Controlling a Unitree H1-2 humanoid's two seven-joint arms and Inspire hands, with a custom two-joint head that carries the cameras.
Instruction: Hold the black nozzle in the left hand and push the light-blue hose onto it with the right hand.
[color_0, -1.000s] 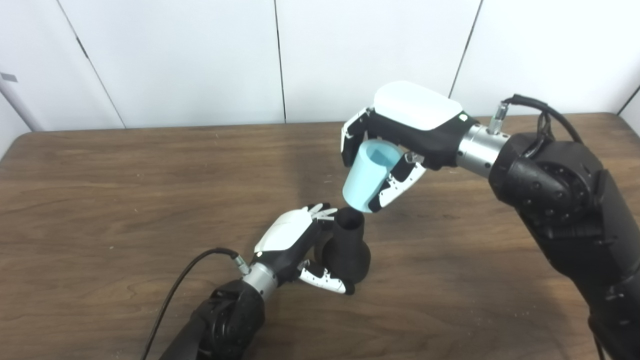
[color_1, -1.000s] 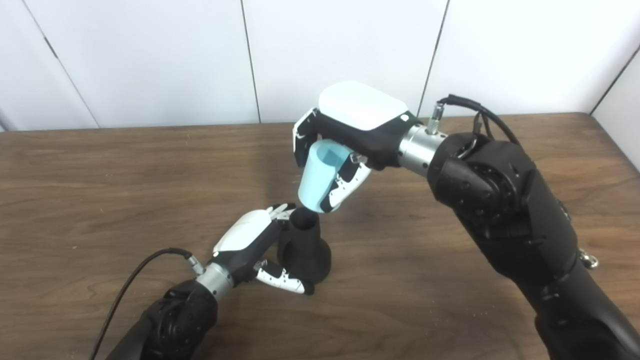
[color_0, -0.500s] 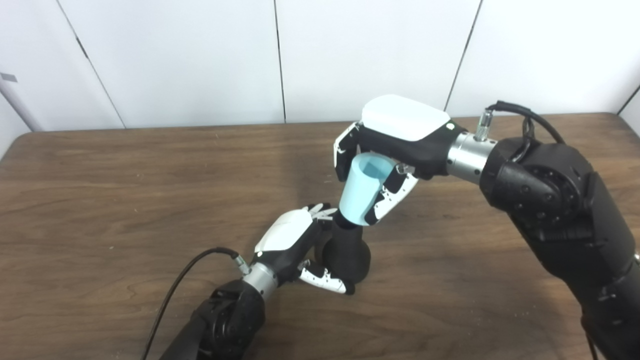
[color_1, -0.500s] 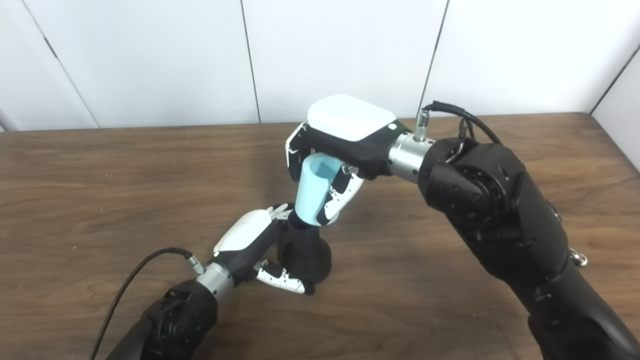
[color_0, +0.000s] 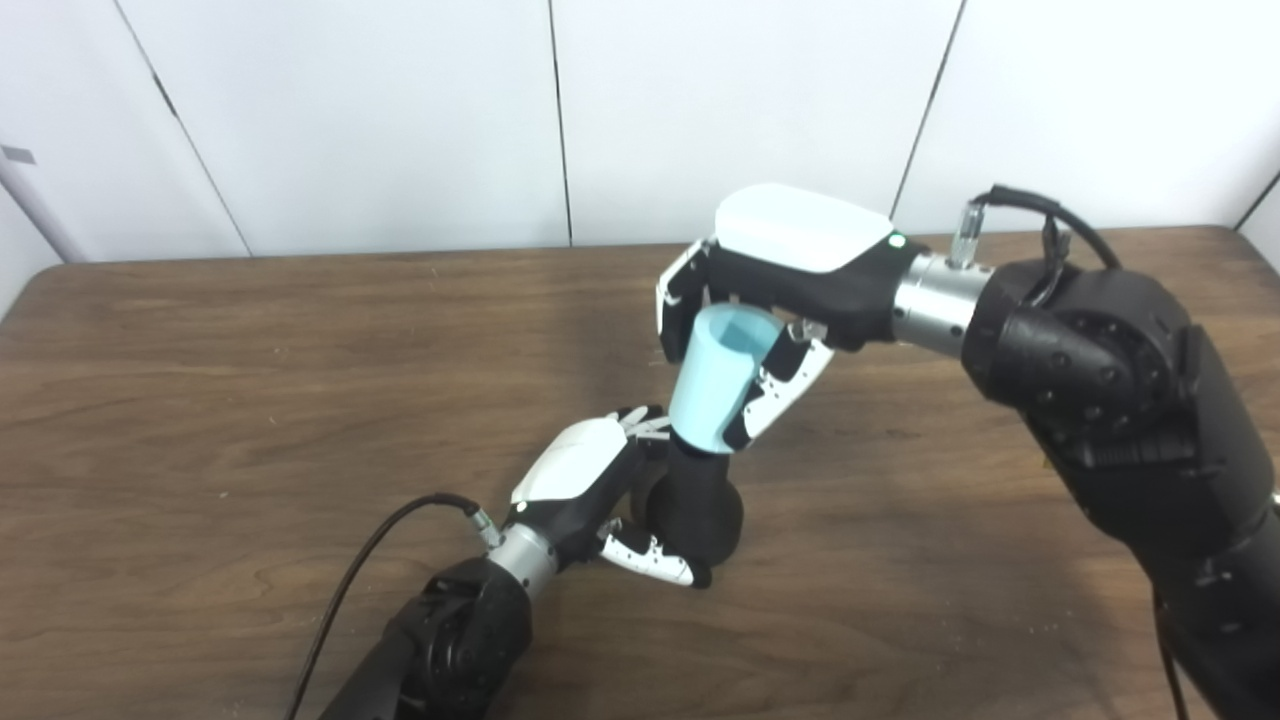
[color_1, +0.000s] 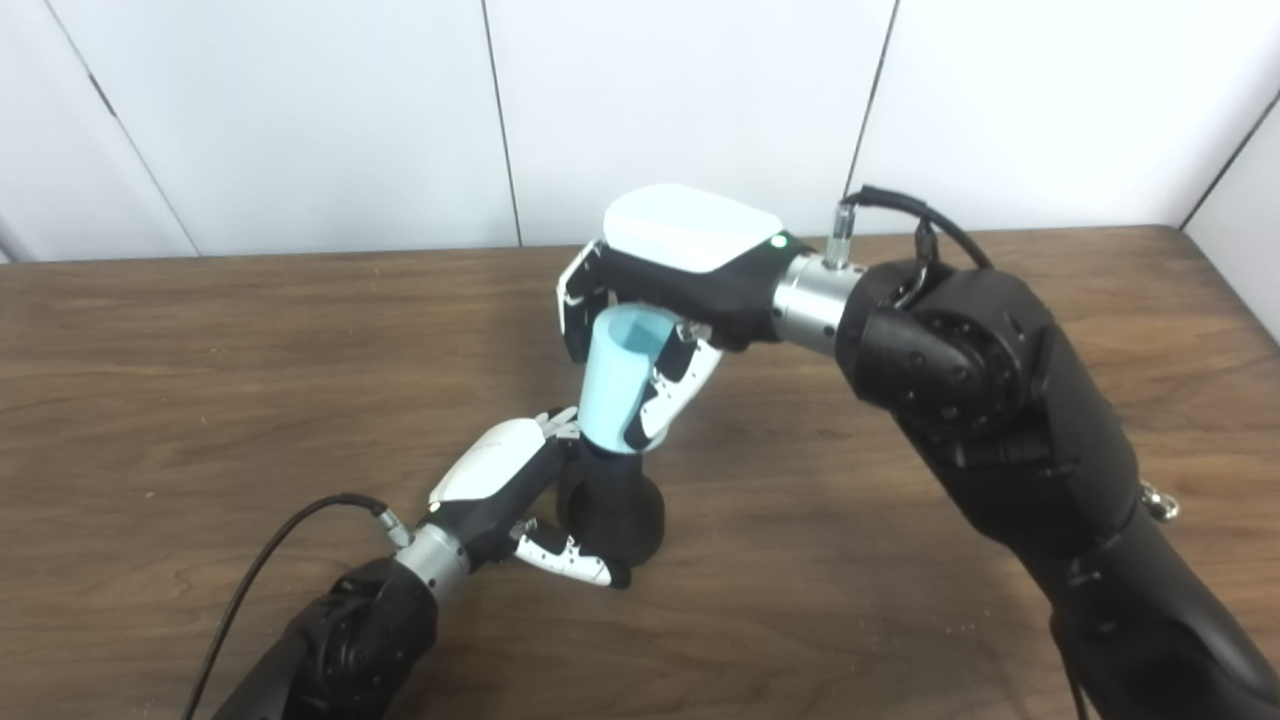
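Hose (color_0: 712, 385), gripped by the right robot hand (color_0: 770, 300), sits over the nozzle (color_0: 695, 495) that the left robot hand (color_0: 600, 495) clasps; next, probably push straight down.

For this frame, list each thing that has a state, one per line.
Black nozzle: upright on its wide base, top inside the hose.
Light-blue hose: tilted, lower end seated over the nozzle's top.
Left hand: shut on the nozzle.
Right hand: shut on the hose.
Table: bears the nozzle.
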